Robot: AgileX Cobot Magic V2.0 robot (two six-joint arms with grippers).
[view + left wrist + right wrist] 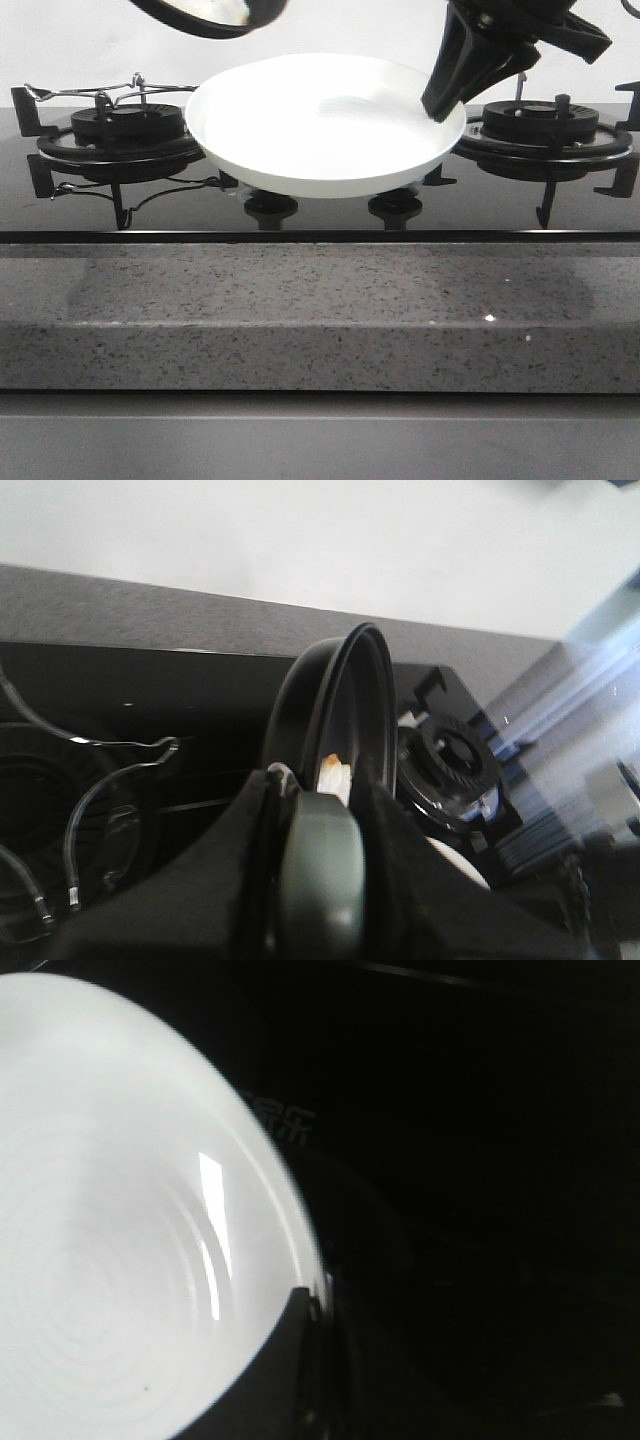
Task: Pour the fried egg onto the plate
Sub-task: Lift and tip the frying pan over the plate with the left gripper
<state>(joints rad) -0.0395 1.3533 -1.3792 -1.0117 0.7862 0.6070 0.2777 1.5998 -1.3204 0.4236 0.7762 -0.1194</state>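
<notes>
Glossy black stove (320, 215) | right fingers (445, 100) clamped on round white plate (320, 125) rim | left fingers clamped on black pan

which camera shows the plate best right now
The front view: the whole white plate shows, held above the stove by the right gripper at its rim. The right wrist view shows only part of its bare inside; the left wrist view only a white sliver.

I see the plate (325, 125), plain white, round and shallow with a raised rim, raised above the stovetop between the two burners and roughly level. Its inside is bare, showing faint concentric rings and a glare streak. The fried egg (335, 775) shows only as a small pale cream scrap with a yellowish edge, lying against the steeply tilted pan's inner wall.
</notes>
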